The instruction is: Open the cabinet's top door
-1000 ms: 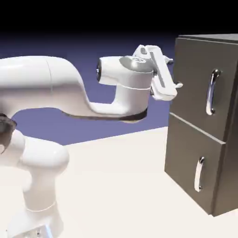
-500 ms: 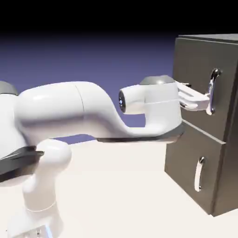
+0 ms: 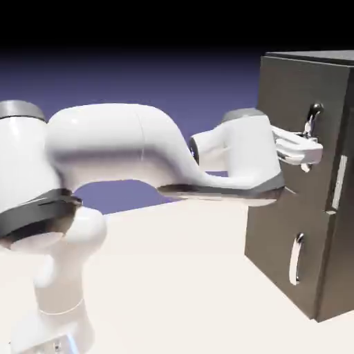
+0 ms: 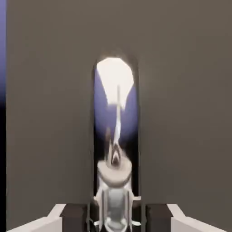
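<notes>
Exterior view, arm (image 3: 104, 145) outstretched, tool (image 3: 310, 144) gripping handle (image 3: 315, 119)

Behind everything in the exterior view hangs a blue-violet backdrop (image 3: 138, 79), black along the top, and below it spreads a pale, cream-white table (image 3: 173, 276), its far edge slanting upward toward the exterior view's right.

Glossy white robot arm (image 3: 124, 142) with rounded, tube-like segments, dark grey and black bands at the frame's left, and a grey cap near upper right.
</notes>
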